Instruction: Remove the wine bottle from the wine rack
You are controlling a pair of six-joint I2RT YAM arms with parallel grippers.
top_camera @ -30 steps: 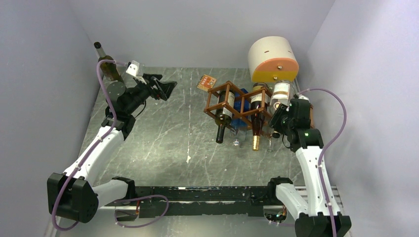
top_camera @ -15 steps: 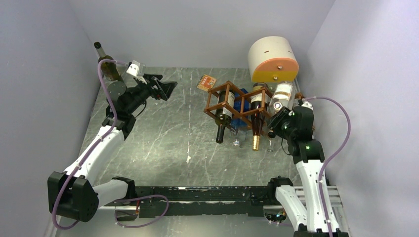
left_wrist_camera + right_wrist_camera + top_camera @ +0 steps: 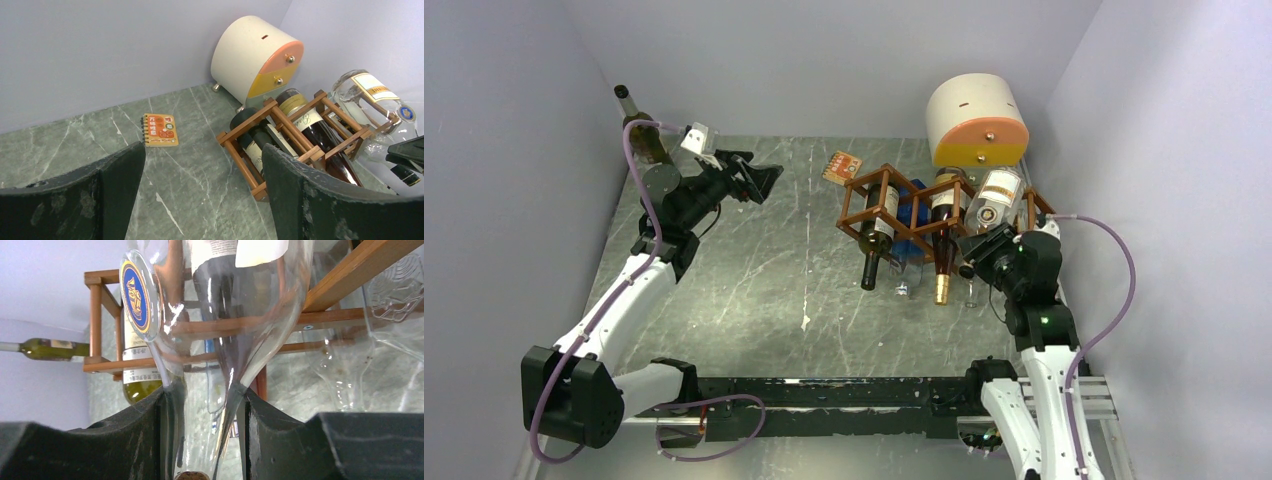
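Closest to me, my right gripper (image 3: 205, 440) is closed on the thin neck of the clear wine bottle (image 3: 240, 315). Both black fingers (image 3: 125, 440) press against the glass, one on each side, and nothing else is in the grip. From above, that gripper (image 3: 980, 258) sits just in front of the right end of the wine rack (image 3: 869, 195), well above the green marble table (image 3: 754, 290).

The clear wine bottle (image 3: 994, 195) is tilted at the rack's right end. Its labelled body is up by the reddish-brown bars and its neck slopes down and out toward me. I cannot tell whether the glass rests on a bar or hangs free of it.

Left of it, two dark bottles (image 3: 879, 235) lie in the rack's cells, necks pointing my way. One has a gold cap. A blue object sits under the frame, too hidden to name.

Further back and well to the left, my left gripper (image 3: 759, 180) hangs in the air with its jaws spread wide, holding nothing. Its camera looks between the fingers across the table at the wine rack (image 3: 250, 122).

A small orange notebook (image 3: 842, 166) lies flat just behind the rack's left end. The cream-and-orange cylinder (image 3: 974, 120) stands behind the right end, near the wall. A green bottle (image 3: 639, 130) stands upright in the far left corner.
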